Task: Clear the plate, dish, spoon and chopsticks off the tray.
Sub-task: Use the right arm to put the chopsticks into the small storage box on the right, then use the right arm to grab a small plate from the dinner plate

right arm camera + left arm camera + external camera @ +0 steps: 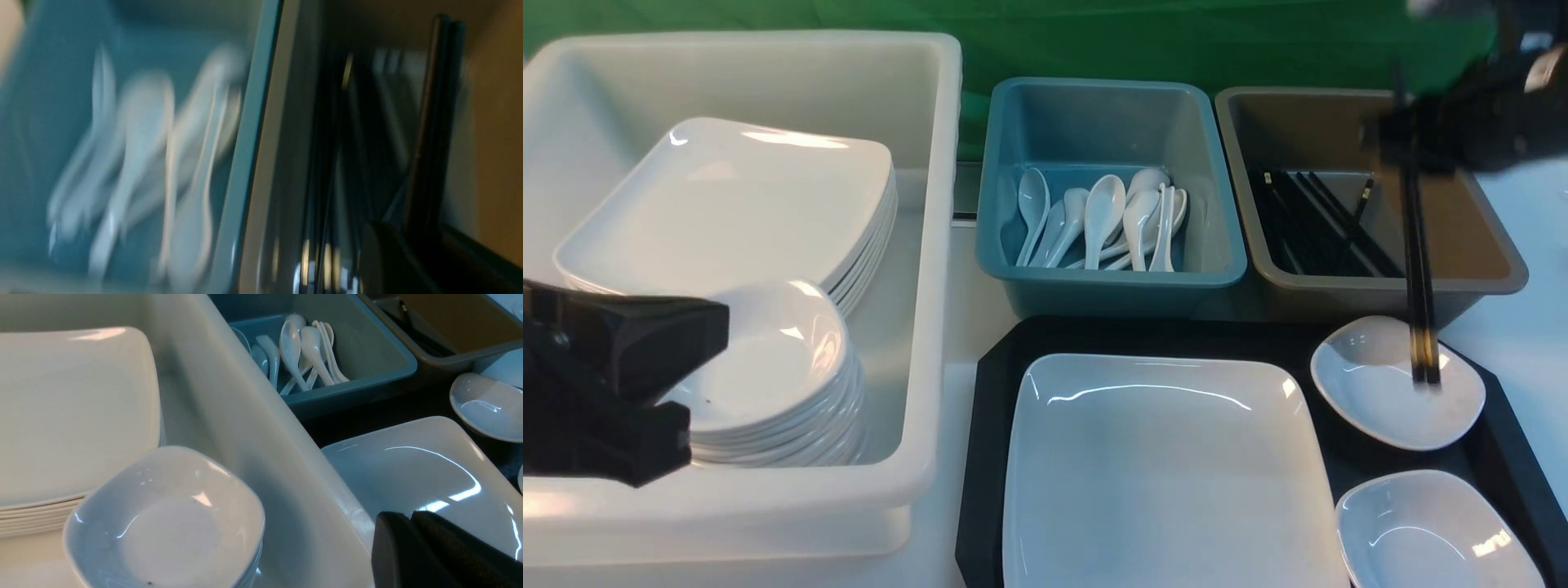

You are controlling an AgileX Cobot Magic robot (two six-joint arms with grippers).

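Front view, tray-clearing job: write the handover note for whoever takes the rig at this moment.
Left gripper: shut, empty, above the white tub beside the stacked small dishes.
Right gripper: shut on the chopsticks, which hang upright in front of the brown bin; their lower ends show over the far small dish.
On the tray: the plate, the far small dish and a near small dish.
Done: no spoon shows on the tray; spoons lie in the blue bin.
Left: drop the chopsticks into the brown bin, then move plate and both dishes, probably to the white tub's stacks.
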